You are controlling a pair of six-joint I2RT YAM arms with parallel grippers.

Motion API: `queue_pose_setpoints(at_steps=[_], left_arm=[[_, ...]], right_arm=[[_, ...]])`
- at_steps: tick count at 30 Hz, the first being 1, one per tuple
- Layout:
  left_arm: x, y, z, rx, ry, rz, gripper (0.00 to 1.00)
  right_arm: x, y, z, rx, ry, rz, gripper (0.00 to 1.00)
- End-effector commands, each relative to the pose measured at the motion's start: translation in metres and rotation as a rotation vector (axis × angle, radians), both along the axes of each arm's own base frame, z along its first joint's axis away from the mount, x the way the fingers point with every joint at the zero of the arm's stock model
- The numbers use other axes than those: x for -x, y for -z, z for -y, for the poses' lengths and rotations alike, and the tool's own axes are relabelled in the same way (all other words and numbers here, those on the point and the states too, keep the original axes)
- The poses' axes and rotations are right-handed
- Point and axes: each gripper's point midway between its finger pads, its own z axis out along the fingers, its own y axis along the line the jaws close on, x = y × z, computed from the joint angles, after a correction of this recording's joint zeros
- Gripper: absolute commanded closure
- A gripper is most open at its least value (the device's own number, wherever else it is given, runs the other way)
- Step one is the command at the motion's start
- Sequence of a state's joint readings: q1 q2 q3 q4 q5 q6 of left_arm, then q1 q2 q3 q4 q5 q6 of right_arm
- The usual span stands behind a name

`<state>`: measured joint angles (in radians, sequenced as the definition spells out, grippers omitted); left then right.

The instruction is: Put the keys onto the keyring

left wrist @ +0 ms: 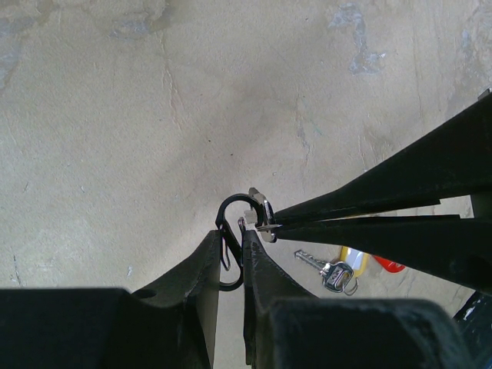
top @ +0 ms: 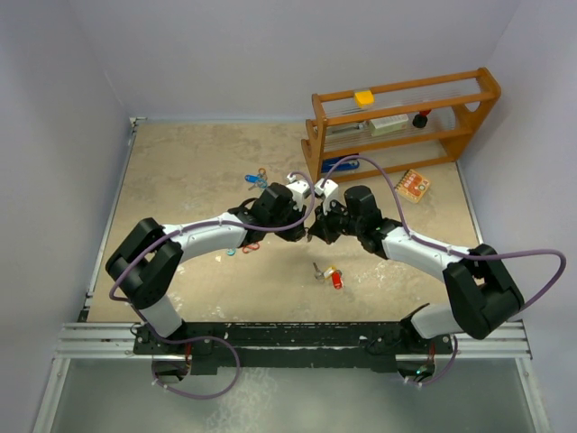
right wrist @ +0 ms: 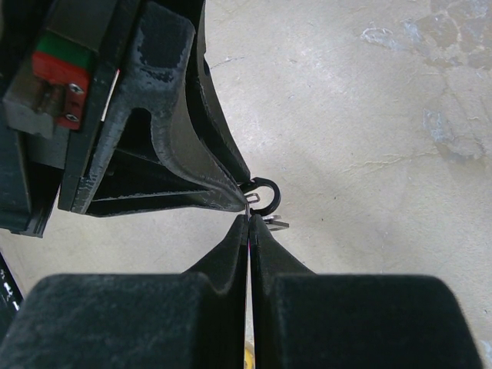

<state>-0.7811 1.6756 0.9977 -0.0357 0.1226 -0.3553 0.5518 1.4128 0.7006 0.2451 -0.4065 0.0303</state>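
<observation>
Your left fingers [left wrist: 201, 265], closest to the lens, are clenched on the black keyring [left wrist: 221, 211], held above the surface [left wrist: 115, 115]. Your right fingers [right wrist: 224, 257] pinch a small silver key [left wrist: 265, 220] flat, its end right against the ring's loop. Expect the key to be light, stiff and slick. Metal on metal will likely twist or slip if you push off-axis, so grip its flat faces close to the tip. More keys [left wrist: 332, 273], tagged yellow and red, lie on the surface below.

The 2 arms bent inward to mid-frame; left gripper [left wrist: 231, 240] and right gripper [right wrist: 248, 221] met tip to tip, both pinched closed.
</observation>
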Motion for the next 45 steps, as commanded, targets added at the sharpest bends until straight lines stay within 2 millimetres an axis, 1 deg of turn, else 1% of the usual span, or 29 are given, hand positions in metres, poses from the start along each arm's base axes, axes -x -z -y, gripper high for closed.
queue_pose_setpoints(at_steps=[1, 20, 29, 35, 38, 45], left_arm=[[-0.011, -0.037, 0.011, 0.064, 0.004, 0.084, 1.0], [-0.01, -0.049, 0.013, 0.095, 0.005, 0.098, 1.0], [-0.003, -0.044, 0.016, 0.096, 0.04, 0.07, 1.0], [0.001, -0.037, 0.013, 0.073, 0.053, 0.051, 1.0], [0.003, -0.033, 0.011, 0.06, 0.055, 0.043, 1.0], [0.002, -0.03, 0.012, 0.058, 0.06, 0.036, 1.0]], right_arm=[[-0.004, -0.005, -0.002, -0.003, -0.007, 0.042, 1.0], [-0.004, -0.006, -0.001, -0.009, 0.004, 0.054, 1.0], [-0.006, -0.01, 0.001, -0.012, 0.02, 0.069, 1.0], [-0.006, -0.013, 0.002, -0.017, 0.029, 0.079, 1.0], [-0.007, -0.017, 0.002, -0.025, 0.032, 0.09, 1.0], [-0.007, -0.02, 0.001, -0.034, 0.027, 0.098, 1.0]])
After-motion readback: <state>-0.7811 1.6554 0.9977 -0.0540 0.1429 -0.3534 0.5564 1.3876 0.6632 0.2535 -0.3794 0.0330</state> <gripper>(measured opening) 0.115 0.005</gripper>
